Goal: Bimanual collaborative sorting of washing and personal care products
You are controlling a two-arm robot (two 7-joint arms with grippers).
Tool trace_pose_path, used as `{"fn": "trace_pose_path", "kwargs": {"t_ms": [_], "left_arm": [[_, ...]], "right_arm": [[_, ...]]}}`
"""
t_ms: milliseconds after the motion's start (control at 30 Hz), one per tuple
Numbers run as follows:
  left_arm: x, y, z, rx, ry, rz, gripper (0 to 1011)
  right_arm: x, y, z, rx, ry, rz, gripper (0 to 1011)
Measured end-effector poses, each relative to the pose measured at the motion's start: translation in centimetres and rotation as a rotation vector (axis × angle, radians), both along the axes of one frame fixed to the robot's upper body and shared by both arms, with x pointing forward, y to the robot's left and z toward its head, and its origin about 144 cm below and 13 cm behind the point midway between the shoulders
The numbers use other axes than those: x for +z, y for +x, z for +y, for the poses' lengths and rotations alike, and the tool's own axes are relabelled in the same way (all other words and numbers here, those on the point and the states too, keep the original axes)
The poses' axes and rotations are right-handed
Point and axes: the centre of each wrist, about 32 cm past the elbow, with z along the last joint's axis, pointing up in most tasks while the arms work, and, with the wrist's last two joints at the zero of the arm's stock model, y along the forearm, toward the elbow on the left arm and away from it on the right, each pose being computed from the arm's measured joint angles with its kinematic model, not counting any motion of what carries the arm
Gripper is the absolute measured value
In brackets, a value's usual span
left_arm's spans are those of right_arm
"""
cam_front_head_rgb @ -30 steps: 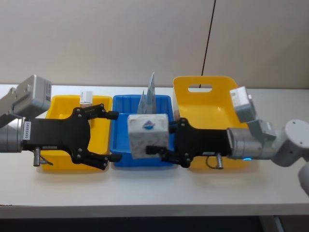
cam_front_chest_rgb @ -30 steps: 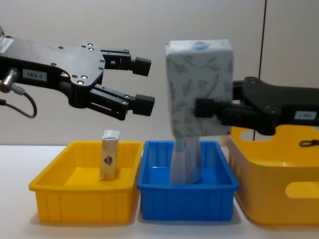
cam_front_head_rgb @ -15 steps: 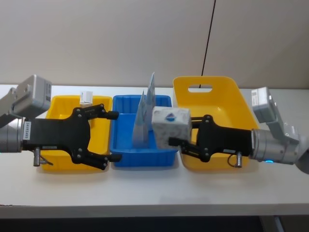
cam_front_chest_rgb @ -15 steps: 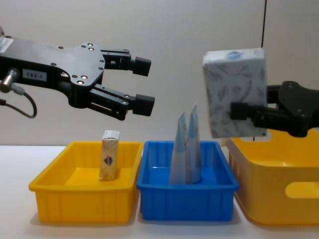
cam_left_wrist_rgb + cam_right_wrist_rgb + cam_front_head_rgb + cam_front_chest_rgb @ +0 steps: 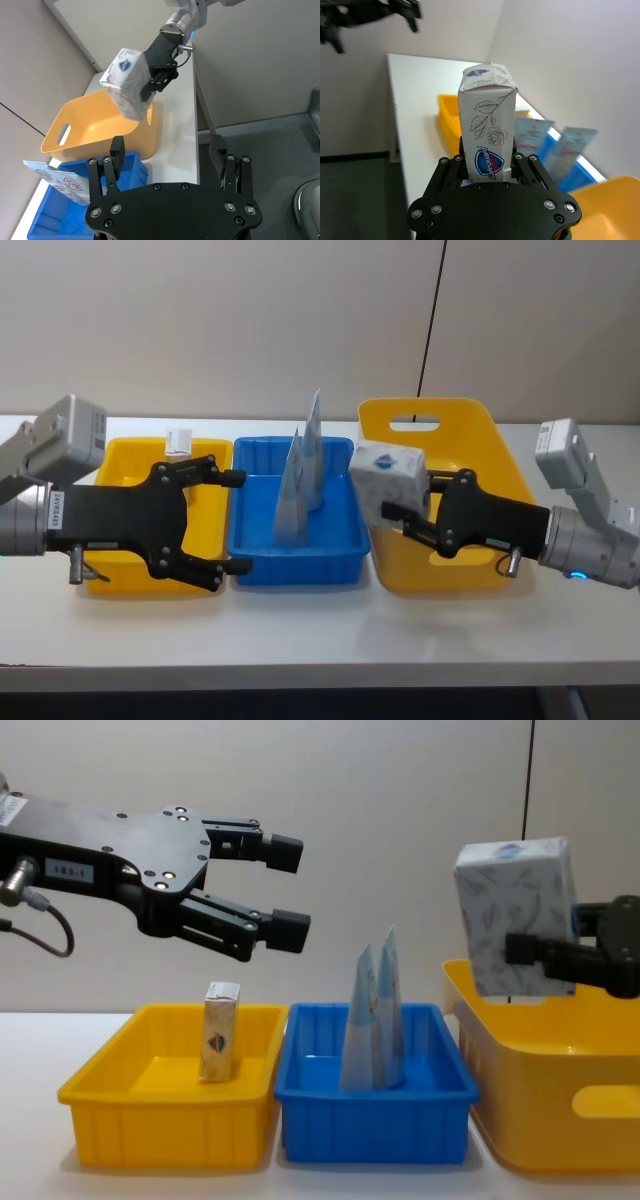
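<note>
My right gripper (image 5: 404, 515) is shut on a pale carton (image 5: 388, 473) with grey leafy print and a blue emblem. It holds the carton in the air over the left rim of the large yellow basket (image 5: 420, 426); the same carton (image 5: 518, 915) hangs high in the chest view. My left gripper (image 5: 236, 522) hovers open and holds nothing above the small yellow bin (image 5: 160, 1130). A smaller carton (image 5: 220, 1030) stands upright in that bin. Two slim blue-grey tubes (image 5: 375, 1015) stand in the blue bin (image 5: 375, 1132).
The three containers sit side by side on the white table (image 5: 300, 630): small yellow bin at left, blue bin in the middle, large basket at right. A wall rises close behind them. Bare table lies in front.
My right gripper has carried the carton to the right, from above the blue bin to the basket's left rim. The left arm has not moved.
</note>
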Motion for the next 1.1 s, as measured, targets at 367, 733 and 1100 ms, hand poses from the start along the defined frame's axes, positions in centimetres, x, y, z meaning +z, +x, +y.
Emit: {"fn": "trace_pose_path", "kwargs": {"t_ms": [367,733,1100], "left_arm": [[0.0,0.0,0.0,0.000,0.000,0.000,1001],[0.0,0.0,0.0,0.000,0.000,0.000,1001],[0.0,0.0,0.0,0.000,0.000,0.000,1001]], "right_arm": [[-0.6,-0.8,-0.6,-0.174,-0.013,-0.004,360],[-1.6,-1.4,-0.5,-0.388,-0.018,-0.013,360],[-2.8,-0.9,1.0,-0.566,-0.028,-0.030,359]]}}
